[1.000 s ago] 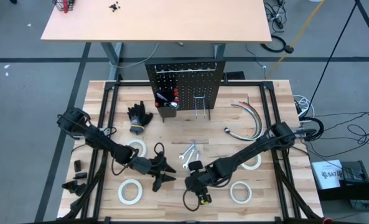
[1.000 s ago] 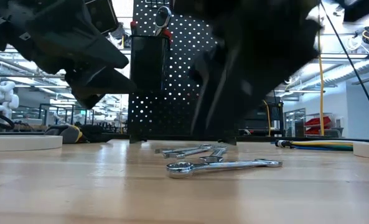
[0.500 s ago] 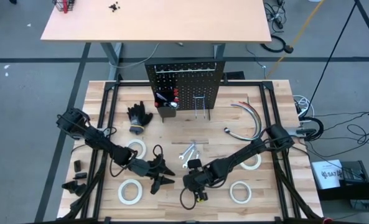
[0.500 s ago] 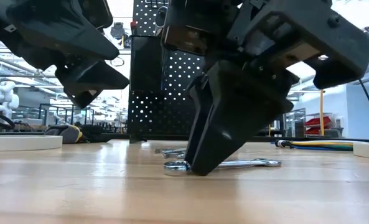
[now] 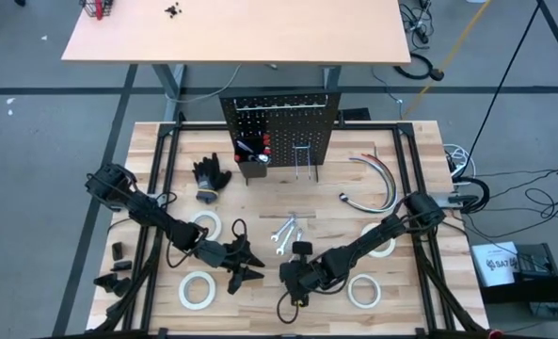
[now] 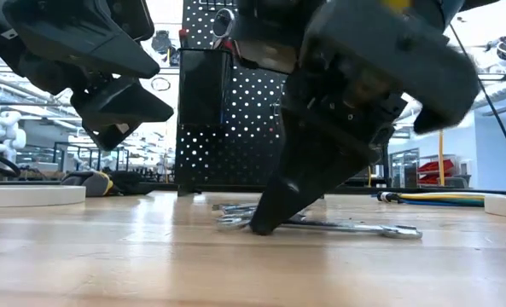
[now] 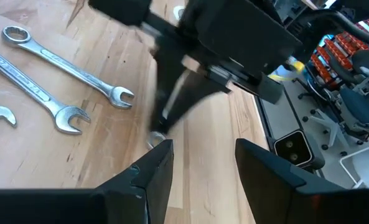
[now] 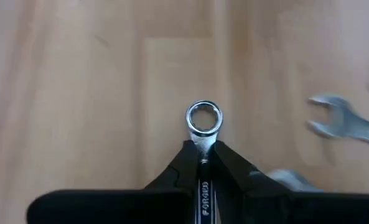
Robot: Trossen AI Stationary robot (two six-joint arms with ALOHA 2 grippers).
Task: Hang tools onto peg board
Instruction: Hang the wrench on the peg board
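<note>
Right tool (image 8: 202, 163) had just clamped shut on a wrench (image 8: 203, 124) at lower centre of the worktop (image 5: 420, 141); lift toward peg board (image 5: 280, 127) likely next. Left tool (image 7: 200, 162) waited, fingers apart.

Right gripper (image 8: 203, 163) low at table, fingers pinched on a wrench (image 8: 204, 124) (ring end protruding). Left gripper (image 5: 244, 264) hovers alongside, fingers spread.

Wrenches (image 5: 286, 230) lie on the table (image 5: 420, 160) before the peg board (image 5: 280, 128).
</note>
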